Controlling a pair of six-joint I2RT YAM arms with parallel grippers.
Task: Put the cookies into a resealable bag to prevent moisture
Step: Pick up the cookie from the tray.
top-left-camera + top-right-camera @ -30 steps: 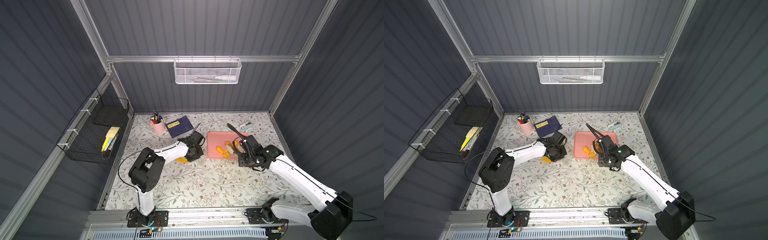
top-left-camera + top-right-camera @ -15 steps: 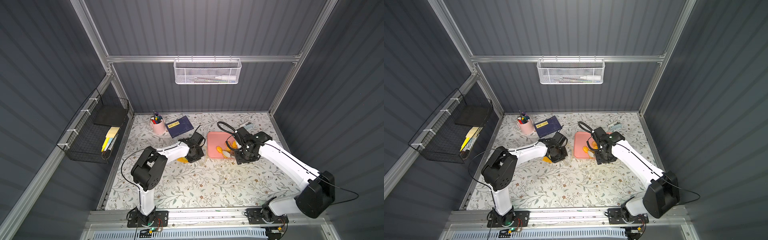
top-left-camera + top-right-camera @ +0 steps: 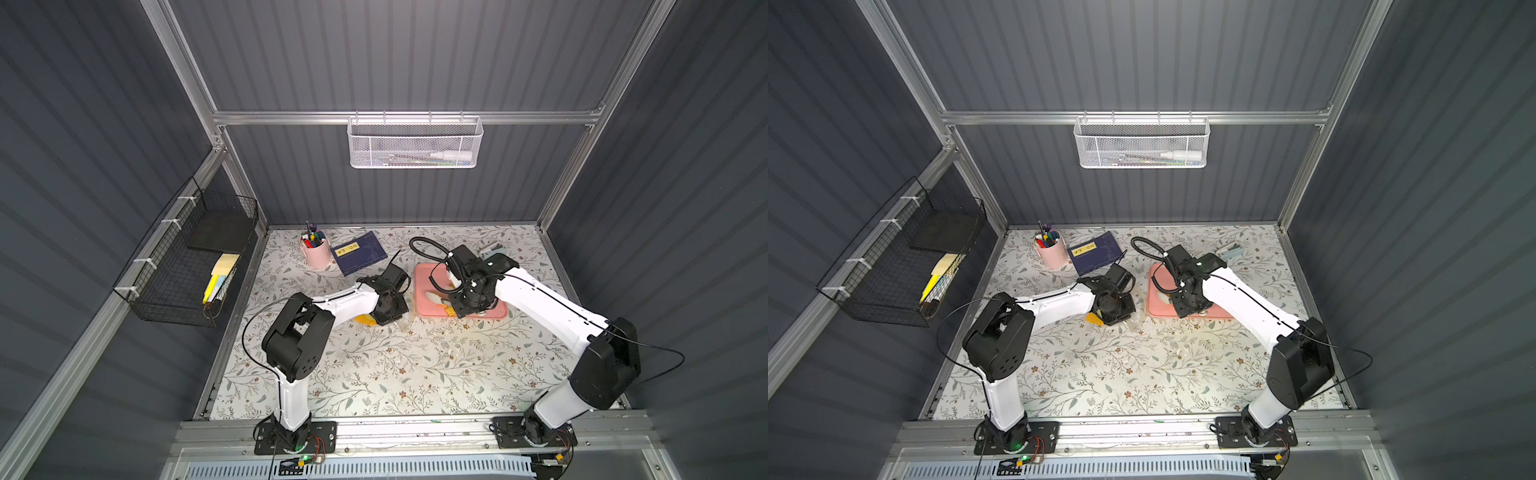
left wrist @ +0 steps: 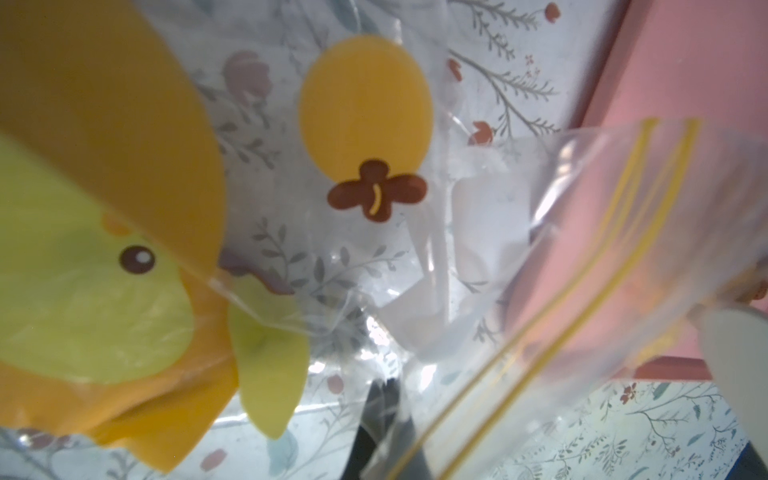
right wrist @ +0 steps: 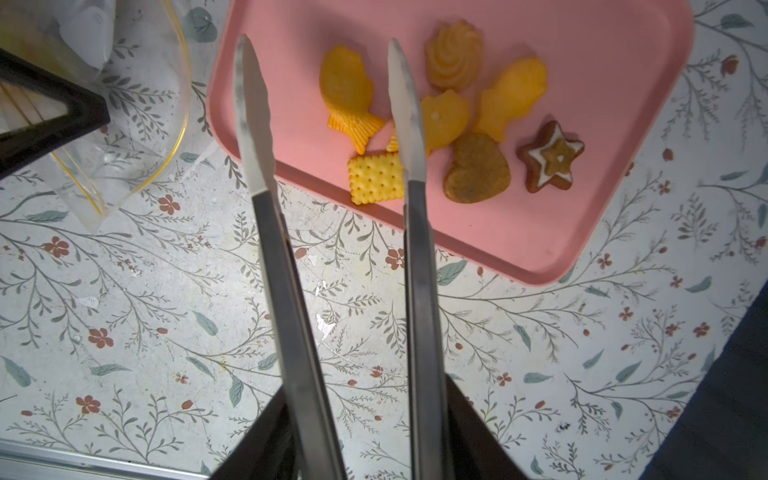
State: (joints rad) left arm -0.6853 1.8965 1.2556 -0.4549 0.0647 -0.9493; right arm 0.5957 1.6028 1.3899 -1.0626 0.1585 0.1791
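Note:
Several cookies (image 5: 347, 93) lie on a pink tray (image 5: 540, 232): yellow fish shapes, a swirl, a square cracker (image 5: 376, 176), a brown heart and a brown star. My right gripper (image 5: 368, 415), part open, holds metal tongs (image 5: 405, 104), whose two blades stand apart over the tray with one fish cookie between them. The resealable bag (image 4: 478, 249), clear with a yellow seal strip and a yellow cartoon patch, lies left of the tray (image 3: 424, 274). My left gripper (image 4: 384, 411) is shut on the bag's plastic near its mouth. In a top view the right gripper (image 3: 467, 301) hides most cookies.
A pink pen cup (image 3: 316, 251) and a blue book (image 3: 359, 257) stand at the back left of the floral table. A small pale object (image 3: 492, 249) lies behind the tray. A black wire basket (image 3: 187, 270) hangs on the left wall, a white mesh basket (image 3: 415, 143) on the back wall.
My right arm has raised its elbow and swung the tongs back and left, from the tray's front right corner to above the cookies. The left arm and the bag have stayed put.

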